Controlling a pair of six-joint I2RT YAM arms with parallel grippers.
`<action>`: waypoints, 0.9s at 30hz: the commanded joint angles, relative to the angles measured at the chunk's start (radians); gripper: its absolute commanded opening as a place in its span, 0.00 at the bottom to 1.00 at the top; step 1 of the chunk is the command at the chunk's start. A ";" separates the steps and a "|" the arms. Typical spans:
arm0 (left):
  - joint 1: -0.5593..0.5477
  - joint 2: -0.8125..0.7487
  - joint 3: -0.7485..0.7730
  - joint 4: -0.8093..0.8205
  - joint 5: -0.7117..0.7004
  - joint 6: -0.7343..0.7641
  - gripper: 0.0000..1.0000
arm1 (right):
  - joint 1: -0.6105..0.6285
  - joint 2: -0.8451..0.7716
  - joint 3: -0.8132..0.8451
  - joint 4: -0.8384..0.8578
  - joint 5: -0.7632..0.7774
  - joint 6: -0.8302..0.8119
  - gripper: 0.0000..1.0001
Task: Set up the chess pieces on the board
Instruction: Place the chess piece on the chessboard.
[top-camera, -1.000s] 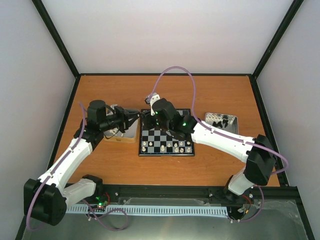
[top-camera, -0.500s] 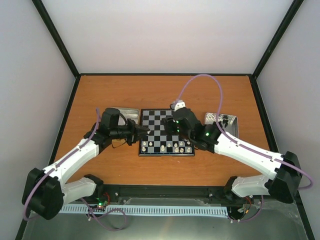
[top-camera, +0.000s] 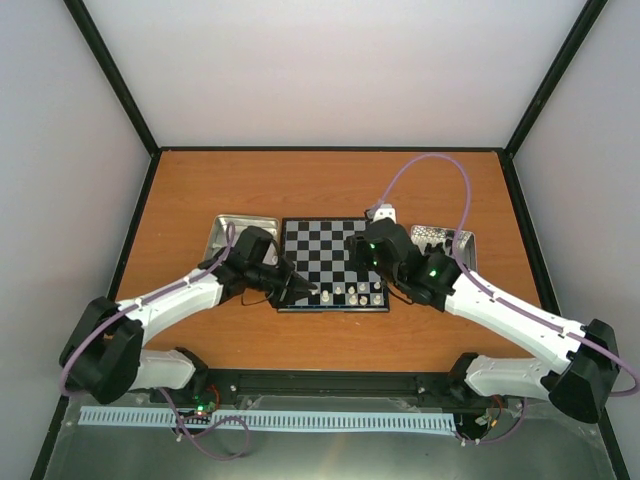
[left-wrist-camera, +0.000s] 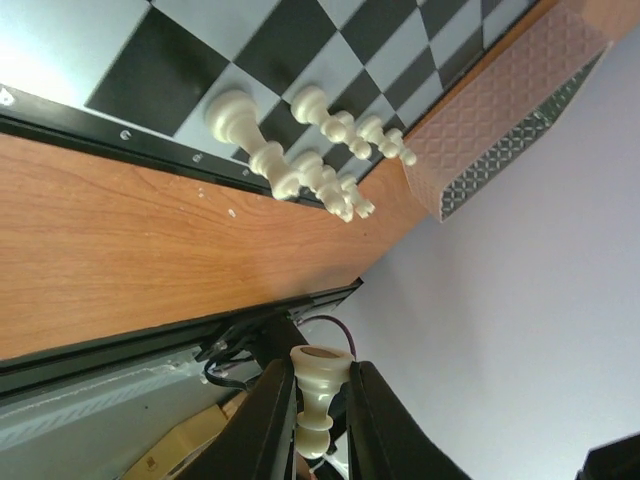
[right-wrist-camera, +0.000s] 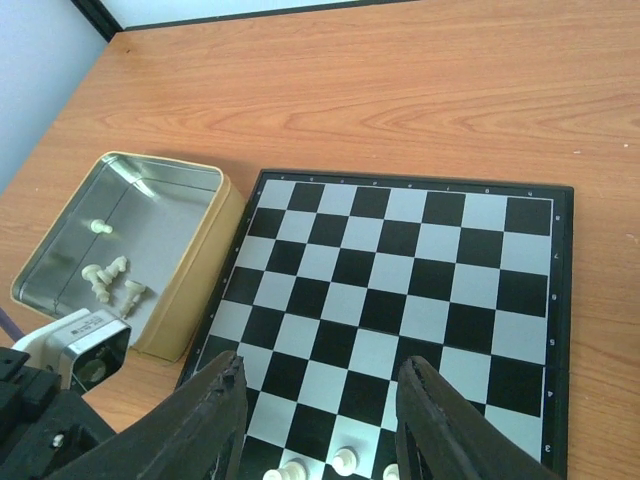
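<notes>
White arm links (top-camera: 175, 297), black joints (top-camera: 100, 352), purple cables (top-camera: 432, 157)

The counter (top-camera: 330, 185) is an orange-brown wood-grain top edged by a black frame. A chessboard (top-camera: 318, 240) lies flat near its middle. An open metal tin (top-camera: 230, 228) sits just beside the board's left edge, and a second tin (top-camera: 468, 240) sits near its right edge.

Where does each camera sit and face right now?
Top external: above and behind, looking down; left arm, right arm, board show.
Left wrist: low at board's near edge, facing along placed pieces; left gripper clamps a white piece.
Right wrist: above, looking down at board and tin; open right gripper shows.
All share the board.
</notes>
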 joint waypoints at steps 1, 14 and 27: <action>-0.007 0.060 0.069 -0.049 -0.005 0.040 0.03 | -0.011 -0.025 -0.023 0.004 0.028 0.022 0.43; -0.006 0.233 0.281 -0.276 -0.136 0.236 0.04 | -0.033 -0.073 -0.062 -0.008 0.035 0.035 0.43; -0.007 0.289 0.307 -0.382 -0.160 0.279 0.04 | -0.042 -0.099 -0.087 -0.014 0.043 0.046 0.43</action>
